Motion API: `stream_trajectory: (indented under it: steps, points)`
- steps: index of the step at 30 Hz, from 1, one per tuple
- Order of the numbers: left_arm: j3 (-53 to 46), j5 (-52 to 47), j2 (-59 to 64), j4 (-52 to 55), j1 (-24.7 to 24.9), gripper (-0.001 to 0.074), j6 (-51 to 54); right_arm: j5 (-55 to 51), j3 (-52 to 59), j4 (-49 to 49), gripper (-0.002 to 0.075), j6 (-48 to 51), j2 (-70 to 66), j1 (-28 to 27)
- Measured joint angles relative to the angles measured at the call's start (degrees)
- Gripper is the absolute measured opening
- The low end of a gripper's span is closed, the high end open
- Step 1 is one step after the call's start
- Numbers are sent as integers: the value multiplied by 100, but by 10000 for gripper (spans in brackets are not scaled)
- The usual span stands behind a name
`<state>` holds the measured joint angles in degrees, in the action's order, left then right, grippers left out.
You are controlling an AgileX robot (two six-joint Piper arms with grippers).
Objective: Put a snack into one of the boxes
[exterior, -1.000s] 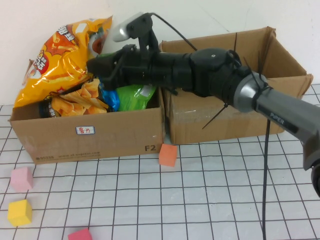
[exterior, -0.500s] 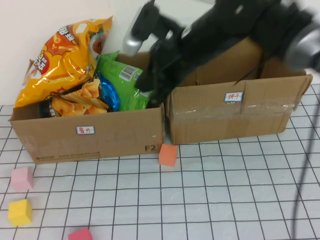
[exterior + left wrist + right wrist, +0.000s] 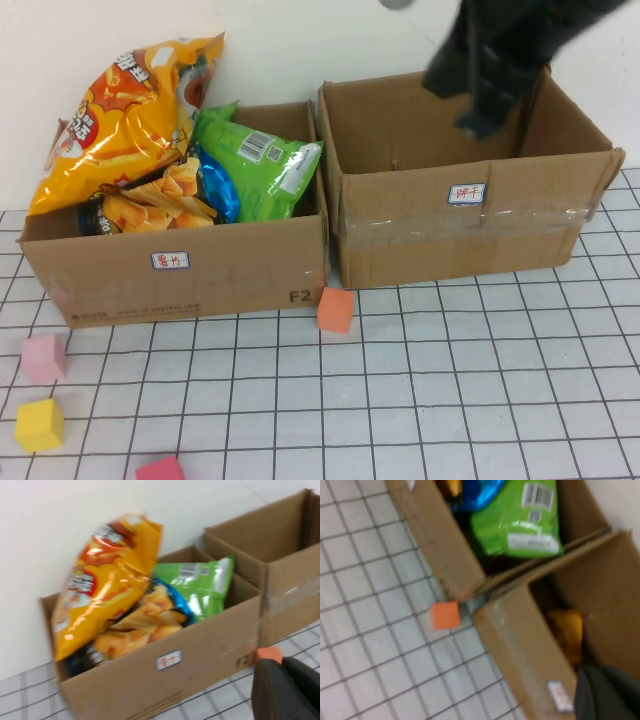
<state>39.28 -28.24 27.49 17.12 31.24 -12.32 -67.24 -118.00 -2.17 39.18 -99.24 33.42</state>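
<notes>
High view: right gripper blurred above the right box, state impossible to tell. Green snack bag resting in the left box beside the orange chip bag. Orange cube on the grid table just before the boxes.

Left wrist view: left gripper high over the table, back from the left box, grip not discernible.

Right wrist view: something orange-yellow, possibly a snack, lying inside the right box.
</notes>
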Motion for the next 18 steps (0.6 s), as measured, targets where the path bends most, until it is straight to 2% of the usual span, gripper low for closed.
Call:
stream_trajectory:
  steps: [4, 7, 11, 18]
  points:
    - [-927, 1077, -349, 5, 0, -1, -127, 543, 1346, 28, 2, -127, 802, 0]
    - [-1369, 1532, -550, 30, 0, -1, -152, 1247, 2645, 40, 2, -276, 1507, 0]
    - [-1691, 1581, -623, 126, 0, -1, -162, 2086, 4488, -28, 2, -515, 2608, 0]
    - [-1890, 1566, -623, 235, 0, -1, -160, 3123, 7010, -70, 2, -767, 4663, 0]
